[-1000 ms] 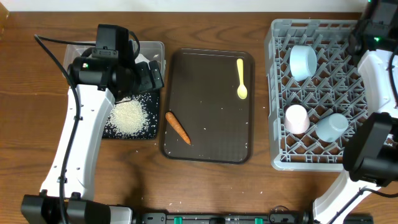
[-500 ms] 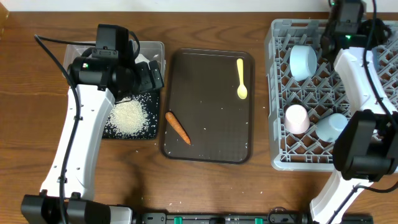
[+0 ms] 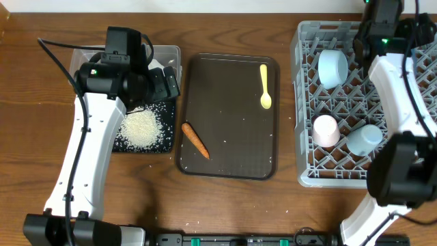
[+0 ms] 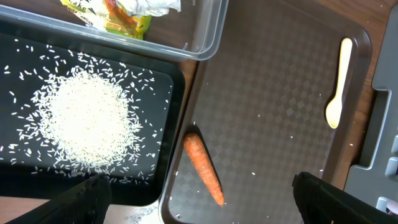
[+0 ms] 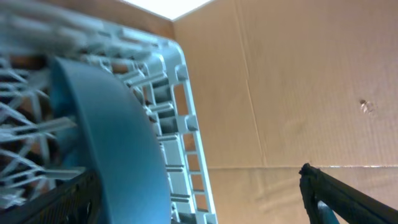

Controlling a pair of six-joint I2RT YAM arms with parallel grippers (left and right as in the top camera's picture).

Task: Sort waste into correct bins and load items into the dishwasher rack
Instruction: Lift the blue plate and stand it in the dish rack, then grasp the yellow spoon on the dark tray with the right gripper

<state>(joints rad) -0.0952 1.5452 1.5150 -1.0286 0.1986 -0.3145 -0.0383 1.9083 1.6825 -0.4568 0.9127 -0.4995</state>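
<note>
My left gripper [image 4: 211, 205] hangs open by the back edge of the black tray; the orange carrot stick [image 4: 202, 167] lies on the brown tray beside the black tray [image 4: 168, 87] with its heap of rice [image 4: 87, 118]. Crumpled paper and wrapper scraps [image 4: 124, 12] lie in the clear tub [image 4: 205, 37]. The yellow spoon [image 3: 265, 87] rests on the brown tray. In the grey rack [image 3: 304, 102] are a pale bowl [image 3: 332, 68], a pink cup [image 3: 325, 131] and a light blue cup [image 3: 364, 140]. My right gripper [image 5: 199, 199] is open at the rack's back edge; the dark blue plate [image 5: 106, 137] stands on edge by its left finger.
The dark brown serving tray [image 3: 232, 160] sits between the bins and the rack, with stray rice grains on it. A cardboard wall [image 5: 298, 81] rises behind the rack. My left arm [image 3: 89, 150] covers part of the tub and black tray. Bare wooden table [image 3: 225, 205] runs along the front.
My right arm has swung left from the rack's right side to its back edge, and its jaws have opened off the plate. The left arm and everything on the trays are unmoved.
</note>
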